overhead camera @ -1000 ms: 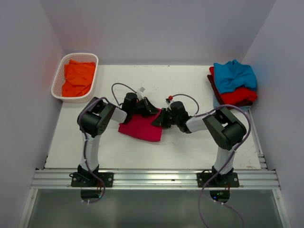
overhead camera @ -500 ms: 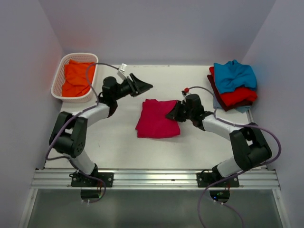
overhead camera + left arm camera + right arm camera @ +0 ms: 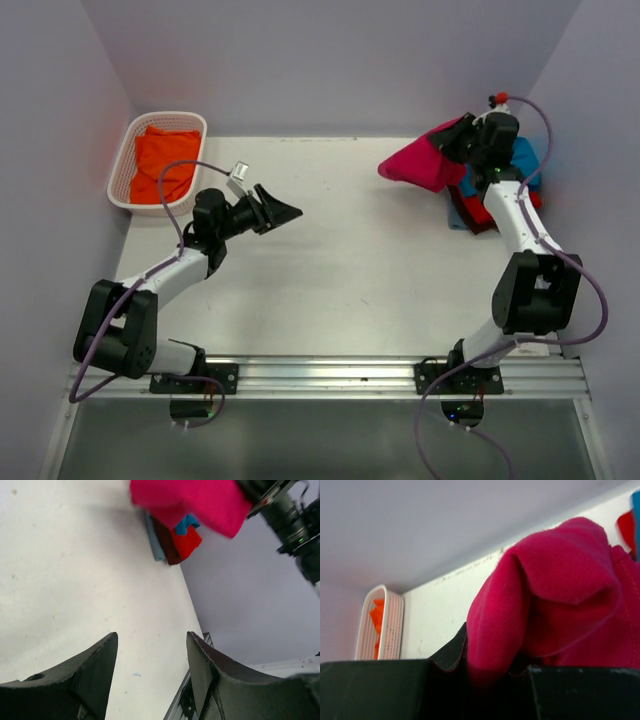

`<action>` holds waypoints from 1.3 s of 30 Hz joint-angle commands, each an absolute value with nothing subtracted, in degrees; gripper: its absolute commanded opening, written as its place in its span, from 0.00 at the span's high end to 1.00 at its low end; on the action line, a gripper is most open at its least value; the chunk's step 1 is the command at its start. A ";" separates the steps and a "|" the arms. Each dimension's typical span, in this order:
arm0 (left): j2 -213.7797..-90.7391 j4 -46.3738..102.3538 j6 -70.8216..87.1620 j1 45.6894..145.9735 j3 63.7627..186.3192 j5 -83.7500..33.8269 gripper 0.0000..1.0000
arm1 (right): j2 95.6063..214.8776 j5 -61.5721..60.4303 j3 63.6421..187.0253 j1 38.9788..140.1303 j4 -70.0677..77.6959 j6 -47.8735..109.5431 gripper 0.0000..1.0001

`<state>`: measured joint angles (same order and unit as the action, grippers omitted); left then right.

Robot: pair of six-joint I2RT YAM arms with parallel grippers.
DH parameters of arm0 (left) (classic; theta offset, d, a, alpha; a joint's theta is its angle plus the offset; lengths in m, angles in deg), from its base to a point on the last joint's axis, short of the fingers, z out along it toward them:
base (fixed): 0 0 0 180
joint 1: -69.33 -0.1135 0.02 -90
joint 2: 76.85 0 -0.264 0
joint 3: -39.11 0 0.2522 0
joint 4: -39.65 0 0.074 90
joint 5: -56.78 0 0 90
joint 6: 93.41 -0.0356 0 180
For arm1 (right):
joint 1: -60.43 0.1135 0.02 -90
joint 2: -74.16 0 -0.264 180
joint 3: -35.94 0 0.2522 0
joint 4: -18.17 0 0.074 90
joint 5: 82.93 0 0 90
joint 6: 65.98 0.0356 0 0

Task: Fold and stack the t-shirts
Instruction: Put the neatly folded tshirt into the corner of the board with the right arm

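Right tool (image 3: 463, 149) grips pink shirt (image 3: 420, 162); left tool (image 3: 281, 207) gapes empty; basket (image 3: 121, 166) holds orange shirt (image 3: 165, 165).

Table (image 3: 360, 250): basket (image 3: 122, 168) L, shirt stack (image 3: 472, 208) R.

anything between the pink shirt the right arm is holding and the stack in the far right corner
Nothing visible. The right end effector holds the crimson-pink shirt in the air at the left edge of the stack, with no object between them. The left end effector is open, far off to the left.
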<state>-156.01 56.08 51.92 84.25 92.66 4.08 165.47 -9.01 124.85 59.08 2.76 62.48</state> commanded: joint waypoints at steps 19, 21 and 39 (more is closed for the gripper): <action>-154.89 48.29 44.05 83.31 90.22 4.57 0.43 | 190.53 -15.09 158.80 36.61 26.97 76.75 1.00; -156.04 49.87 44.40 83.31 90.23 4.74 0.43 | 189.12 -13.06 155.10 36.70 31.39 76.59 1.00; -159.47 58.23 48.45 83.48 84.95 8.09 0.46 | 161.27 13.55 109.49 48.47 17.07 63.31 1.00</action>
